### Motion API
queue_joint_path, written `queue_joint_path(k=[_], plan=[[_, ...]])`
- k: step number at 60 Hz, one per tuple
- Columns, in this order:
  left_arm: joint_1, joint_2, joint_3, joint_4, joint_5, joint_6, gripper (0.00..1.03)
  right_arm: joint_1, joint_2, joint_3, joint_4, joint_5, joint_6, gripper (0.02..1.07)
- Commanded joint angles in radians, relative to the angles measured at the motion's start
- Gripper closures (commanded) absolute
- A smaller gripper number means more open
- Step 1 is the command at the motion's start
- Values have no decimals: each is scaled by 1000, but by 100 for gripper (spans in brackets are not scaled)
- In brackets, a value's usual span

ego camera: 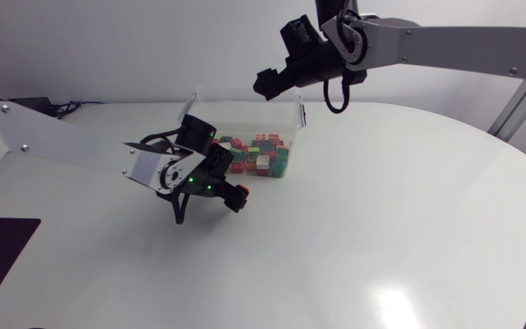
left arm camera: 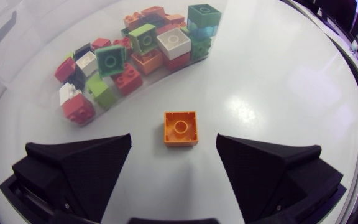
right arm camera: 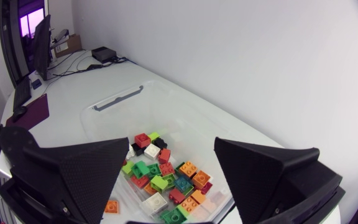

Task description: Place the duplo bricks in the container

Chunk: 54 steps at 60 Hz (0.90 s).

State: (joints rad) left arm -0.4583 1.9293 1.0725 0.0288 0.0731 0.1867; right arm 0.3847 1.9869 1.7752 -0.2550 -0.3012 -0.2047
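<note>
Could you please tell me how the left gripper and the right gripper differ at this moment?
The left gripper sits low over the table, outside the container; the right gripper hangs raised above the container. The left gripper has an orange brick lying between its fingers, untouched; the right gripper has nothing between its own. Both are open.

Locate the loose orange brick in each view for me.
Head view: orange brick on the table, just before the container.
Left wrist view: between the fingers of the open left gripper.
Right wrist view: probably the orange piece beside the right gripper.
Shared landmark: the container.
</note>
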Motion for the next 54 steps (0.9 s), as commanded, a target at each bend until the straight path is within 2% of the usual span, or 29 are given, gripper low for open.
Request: queue_joint_path(k=[1,7,8,14,20,26,35,39,45,54], plan=[[9,42,40,10,-2,-4,12,-1,-89,-82,22,5,21,6],[10,77,67,10,-4,-9,13,-15,-186,-197,51,5,16,6],[9,85,73,10,-4,-10,17,-17,-198,-212,56,5,16,6],[1,109,89,6,-4,-16,26,-30,-300,-326,82,5,16,6],[-2,125,99,3,-2,-16,30,-47,-408,-433,102,5,19,6],[-8,129,103,3,-2,-21,43,-66,-510,-530,115,5,24,6],[-10,146,118,-4,1,-23,44,-116,-665,-674,128,5,30,6],[-14,149,121,-6,4,-23,52,-147,-740,-727,129,5,44,6],[-16,155,121,-6,11,-26,60,-179,-838,-801,151,50,59,6],[-17,131,98,-9,37,-29,64,-198,-981,-919,192,146,67,7]])
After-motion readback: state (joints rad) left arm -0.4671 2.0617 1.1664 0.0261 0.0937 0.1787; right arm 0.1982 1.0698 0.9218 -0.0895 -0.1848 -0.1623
